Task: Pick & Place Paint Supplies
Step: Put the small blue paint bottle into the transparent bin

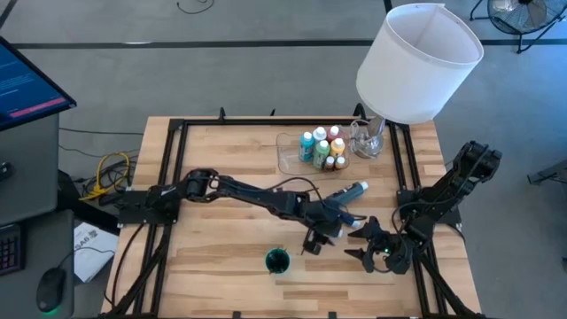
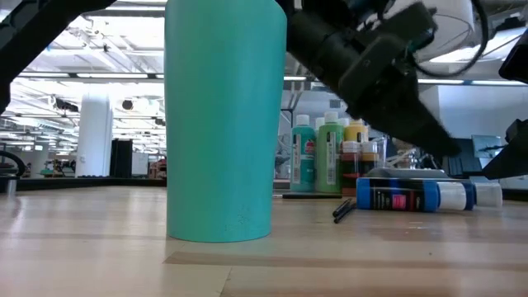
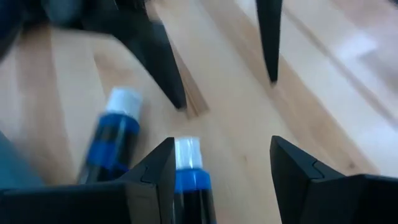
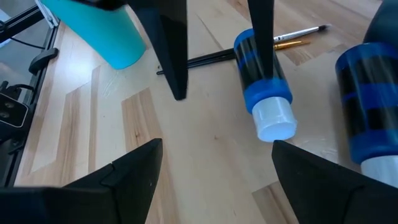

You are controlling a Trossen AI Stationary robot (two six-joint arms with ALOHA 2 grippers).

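Where both arms meet: two blue bottles, two brushes.

Two dark jointed arms, black cables looping along them, flat black tapering fingers

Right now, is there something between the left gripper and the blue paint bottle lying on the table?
Nothing visible. The left gripper is open just above the lying blue white-capped paint bottle, which sits beside one finger; only bare wooden table lies between.
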